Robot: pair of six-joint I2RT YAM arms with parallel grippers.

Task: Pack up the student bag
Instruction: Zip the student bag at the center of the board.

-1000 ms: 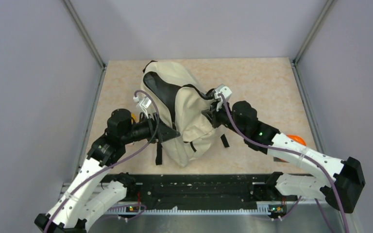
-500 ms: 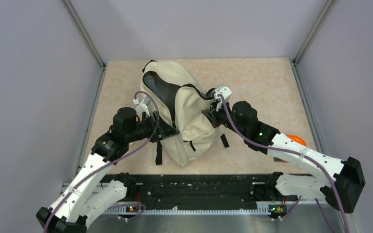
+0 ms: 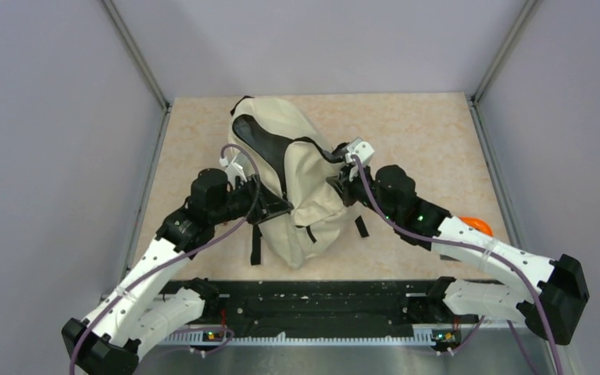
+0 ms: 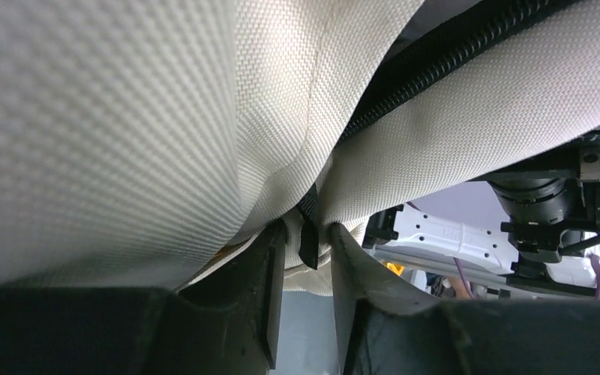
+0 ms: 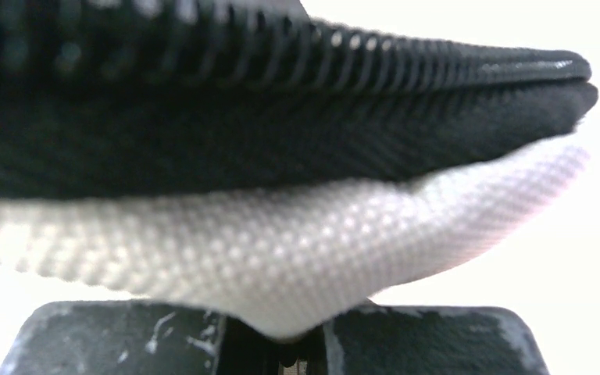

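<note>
The student bag (image 3: 306,181), a big cream backpack with black straps, lies in the middle of the table with its dark mouth (image 3: 259,141) facing up and to the left. My left gripper (image 3: 275,208) is pushed against the bag's left side. In the left wrist view the left gripper (image 4: 307,230) stands narrowly open, with a fold of cream fabric and a black tab (image 4: 308,242) between its fingers (image 4: 269,273). My right gripper (image 3: 342,186) is shut on the bag's right zipper edge. In the right wrist view cream cloth (image 5: 281,250) is pinched in the right gripper (image 5: 301,334) under the black zipper (image 5: 320,47).
An orange object (image 3: 478,224) shows partly behind my right forearm near the table's right edge. Grey walls enclose the table on three sides. A black rail (image 3: 320,305) runs along the near edge between the arm bases.
My left arm has moved forward and right, into the bag's left side, and its jaws have narrowed around the fabric fold. The right gripper has kept its hold and hardly moved.
</note>
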